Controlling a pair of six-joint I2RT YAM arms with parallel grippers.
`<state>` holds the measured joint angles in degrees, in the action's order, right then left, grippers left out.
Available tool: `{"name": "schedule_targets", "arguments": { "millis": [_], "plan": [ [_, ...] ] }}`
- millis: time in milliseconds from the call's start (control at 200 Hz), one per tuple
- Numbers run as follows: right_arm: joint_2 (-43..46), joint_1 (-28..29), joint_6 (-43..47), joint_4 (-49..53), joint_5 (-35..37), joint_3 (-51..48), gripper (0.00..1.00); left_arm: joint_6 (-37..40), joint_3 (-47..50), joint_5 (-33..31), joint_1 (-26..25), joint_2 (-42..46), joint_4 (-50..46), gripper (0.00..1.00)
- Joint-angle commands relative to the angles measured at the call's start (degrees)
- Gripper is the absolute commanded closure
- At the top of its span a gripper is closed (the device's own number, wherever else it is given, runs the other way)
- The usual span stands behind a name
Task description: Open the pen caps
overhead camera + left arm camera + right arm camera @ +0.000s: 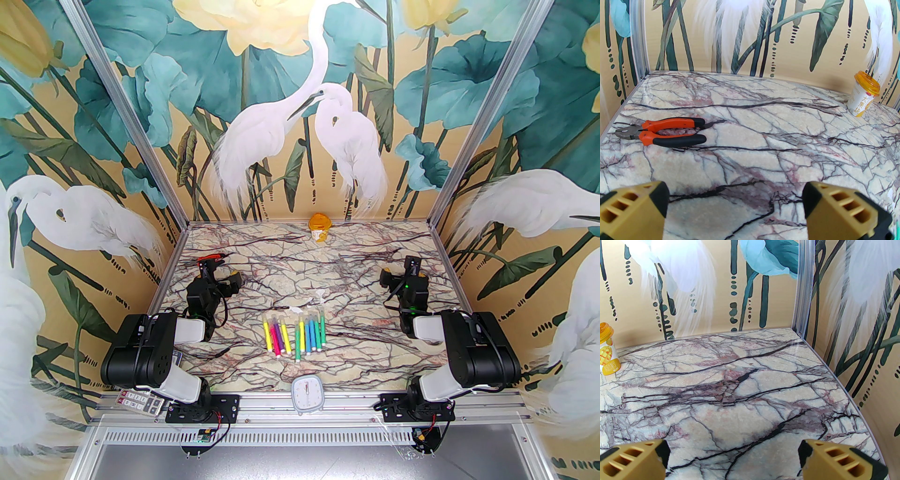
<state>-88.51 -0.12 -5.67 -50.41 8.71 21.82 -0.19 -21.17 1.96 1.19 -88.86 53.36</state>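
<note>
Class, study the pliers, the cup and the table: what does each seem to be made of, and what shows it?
Pliers: dull grey head, likely steel; orange and black matte grips, rubber or plastic. Cup: glossy printed body, paper or plastic; translucent amber lid, probably plastic. Table: marble pattern with a faint sheen, stone or a printed film, unclear which.

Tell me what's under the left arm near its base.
A small keypad with pale buttons pokes out; the left arm covers its far edge and anything beyond.

The pens lie mid-table, a clock before them at the near edge, a cup at the far edge, pliers near the far left corner.
</note>
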Motion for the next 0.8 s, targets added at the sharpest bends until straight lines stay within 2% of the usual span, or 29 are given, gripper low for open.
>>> {"name": "schedule_targets", "arguments": {
  "millis": [0, 590, 680, 795],
  "plan": [
    [-0.2, -0.2, 0.8, -0.9, -0.7, -0.1, 0.01, 0.8, -1.4, 1.4, 0.5, -0.4, -0.9, 0.00],
    [-0.1, -0.2, 0.6, -0.9, 0.1, 0.0, 0.01, 0.8, -1.1, 0.3, 0.4, 0.0, -0.6, 0.00],
    [1.4, -0.2, 0.0, 2.1, 1.5, 0.8, 0.01, 0.1, -1.1, -2.8, 0.1, 2.8, -3.2, 0.01],
    [5.7, -0.2, -0.8, 16.3, 3.0, 6.2, 0.01, -1.1, -2.2, -4.9, 0.0, 8.9, -11.1, 0.00]
  ]
}}
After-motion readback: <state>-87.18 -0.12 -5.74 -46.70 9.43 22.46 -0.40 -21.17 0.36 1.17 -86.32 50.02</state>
